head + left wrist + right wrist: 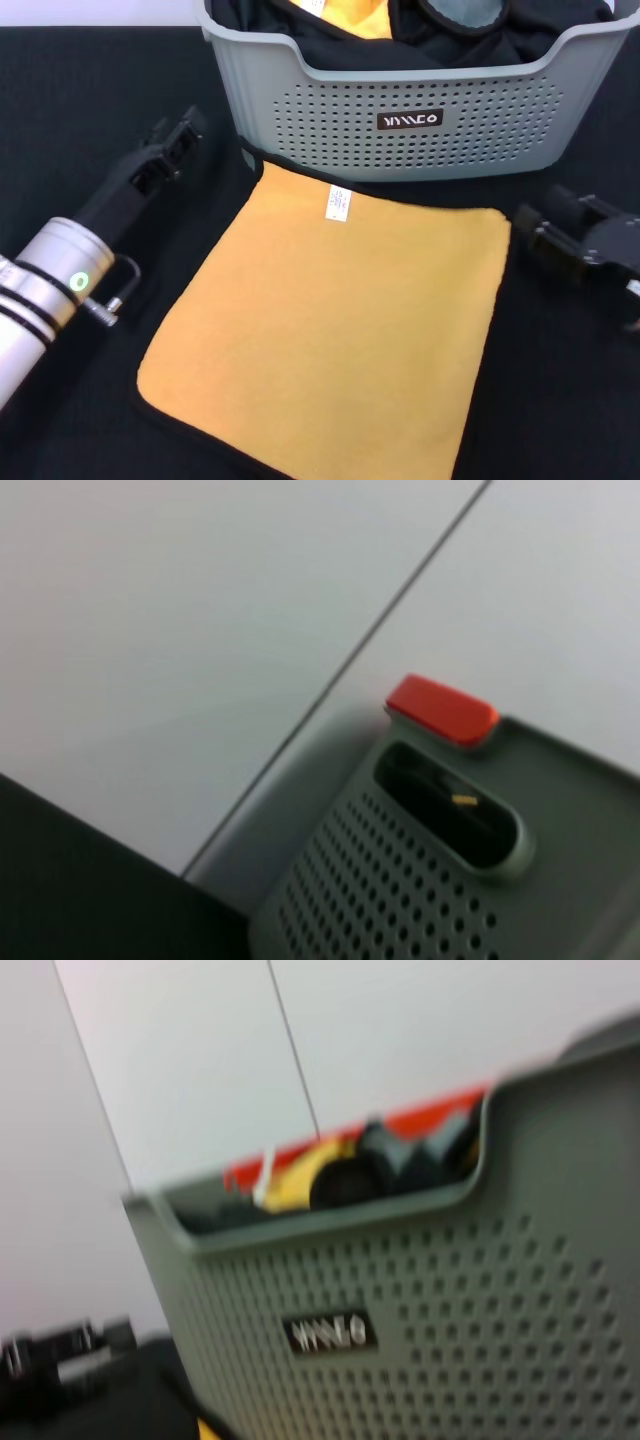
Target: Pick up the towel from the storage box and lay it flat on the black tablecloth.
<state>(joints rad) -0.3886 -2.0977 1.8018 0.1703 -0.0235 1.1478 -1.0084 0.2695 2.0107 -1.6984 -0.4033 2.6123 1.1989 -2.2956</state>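
Note:
The yellow-orange towel (330, 320) lies spread flat on the black tablecloth (80, 100), just in front of the storage box (420, 130). Its black edging and white tag (338, 203) show near the box side. My left gripper (175, 135) hovers over the cloth, left of the towel's far corner, open and empty. My right gripper (548, 222) is right of the towel's far right corner, open and empty. The box's perforated wall shows in the lower right of the left wrist view (400, 900) and fills much of the right wrist view (450, 1310).
The box holds dark clothes (460, 30) and another yellow-orange cloth (360, 18). A red item (440, 708) sits on its rim. A pale wall (200, 600) stands behind the table. The tablecloth extends on both sides of the towel.

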